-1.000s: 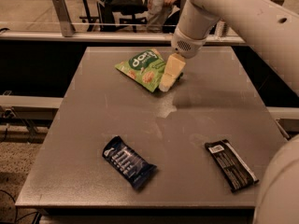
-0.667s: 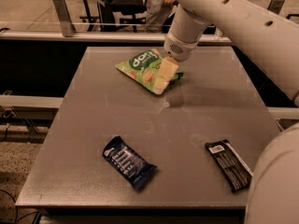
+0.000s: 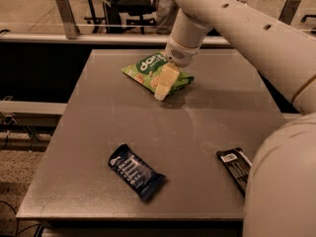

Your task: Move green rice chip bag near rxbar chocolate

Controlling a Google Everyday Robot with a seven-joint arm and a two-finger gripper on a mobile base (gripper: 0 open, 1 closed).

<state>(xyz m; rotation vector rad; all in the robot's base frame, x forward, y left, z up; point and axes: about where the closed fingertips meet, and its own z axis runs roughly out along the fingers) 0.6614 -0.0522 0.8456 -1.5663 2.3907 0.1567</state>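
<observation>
Camera view: one arm reached in from 2 o'clock over a grey table (image 3: 207,117).
Gripper (image 3: 164,83): sat on the green rice chip bag (image 3: 147,66), at its 4 o'clock half; grip state could not be told.
Bag place: table's 12 o'clock area.
Bag axis: ran 10 to 4 o'clock, lying flat.
Rxbar chocolate (image 3: 236,168): table's 4 o'clock corner, white label at its 11 o'clock end, well apart from bag.
Blue bar wrapper (image 3: 135,171): 7 o'clock area.

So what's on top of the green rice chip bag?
The end effector is over the right-hand part of the green rice chip bag, hiding what lies beneath it. The left part, with its white lettering, shows with nothing else on it. The bag lies on the table.
</observation>
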